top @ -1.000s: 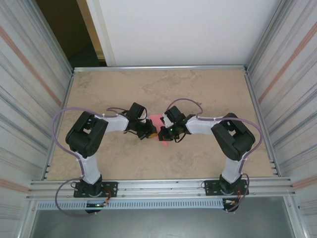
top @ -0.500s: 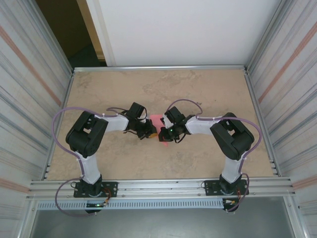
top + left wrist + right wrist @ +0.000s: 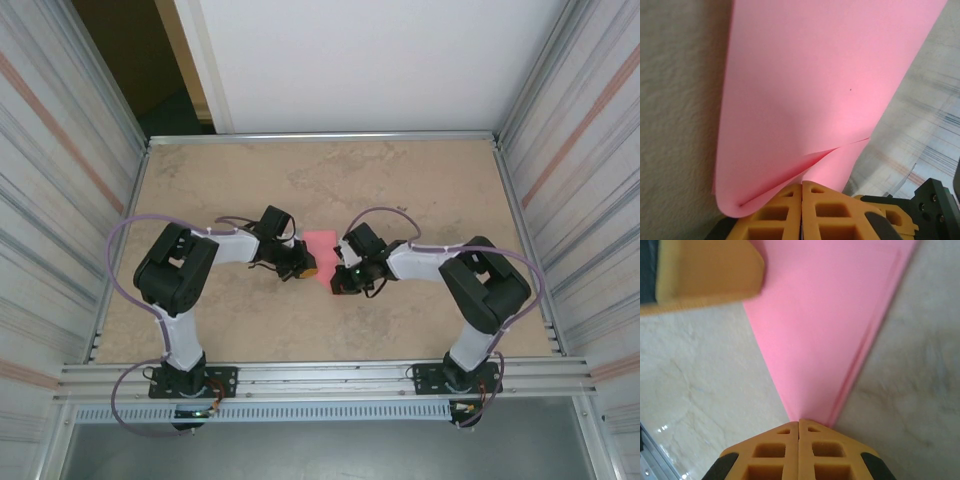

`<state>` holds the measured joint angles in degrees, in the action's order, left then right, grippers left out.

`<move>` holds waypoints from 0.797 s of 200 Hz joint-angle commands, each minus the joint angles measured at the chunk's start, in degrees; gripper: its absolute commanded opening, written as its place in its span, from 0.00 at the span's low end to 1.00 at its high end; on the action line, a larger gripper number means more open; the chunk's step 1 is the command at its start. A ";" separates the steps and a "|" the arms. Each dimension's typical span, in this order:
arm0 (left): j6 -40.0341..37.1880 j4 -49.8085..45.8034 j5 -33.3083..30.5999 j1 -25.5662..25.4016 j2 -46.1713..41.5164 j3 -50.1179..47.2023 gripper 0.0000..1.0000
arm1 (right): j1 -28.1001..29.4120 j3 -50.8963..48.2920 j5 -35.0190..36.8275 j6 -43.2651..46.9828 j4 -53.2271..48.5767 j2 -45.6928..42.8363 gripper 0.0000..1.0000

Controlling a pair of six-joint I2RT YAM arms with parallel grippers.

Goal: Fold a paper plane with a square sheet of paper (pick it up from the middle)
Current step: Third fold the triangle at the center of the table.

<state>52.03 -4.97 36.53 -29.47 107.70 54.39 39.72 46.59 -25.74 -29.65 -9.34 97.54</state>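
Note:
The square sheet of paper [image 3: 322,246] is pink and folded into a pointed wedge with lengthwise creases, lying at the table's middle. My left gripper [image 3: 308,266] is at its left edge. In the left wrist view the jaws [image 3: 801,184] are shut on the curled, doubled paper [image 3: 810,85]. My right gripper [image 3: 340,282] sits at the sheet's near right corner. In the right wrist view its shut jaws [image 3: 799,421] meet the sharp tip of the flat paper [image 3: 825,330]; whether the tip is pinched I cannot tell. A left fingertip [image 3: 705,270] rests at the paper's left edge.
The beige table [image 3: 420,180] is walled by striped panels on both sides, with an aluminium rail [image 3: 320,378] along the near edge. Part of the right arm's black body [image 3: 935,200] shows close beside the left jaws.
My right gripper has slid right and slightly toward the near edge, off the top of the paper, so more of the pink sheet is uncovered. The left gripper has stayed put.

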 commanded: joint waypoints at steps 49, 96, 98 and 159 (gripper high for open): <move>-1.88 -6.10 -7.79 1.12 4.15 -1.13 0.09 | 0.04 -1.94 2.24 0.05 -6.20 -9.97 0.05; -1.92 -6.19 -7.09 1.03 3.26 -0.36 0.09 | 1.04 3.64 2.54 -3.16 -1.79 -3.63 0.05; -1.93 -6.17 -7.07 1.01 3.27 -0.30 0.10 | 1.10 3.89 2.53 -3.21 -1.75 -3.28 0.04; -2.50 -3.94 -6.30 0.17 2.01 0.86 0.09 | 0.93 8.32 3.71 -3.31 -3.09 4.99 0.02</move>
<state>51.20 -6.15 36.64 -29.32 107.85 55.33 40.53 53.17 -23.57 -31.55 -10.74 99.59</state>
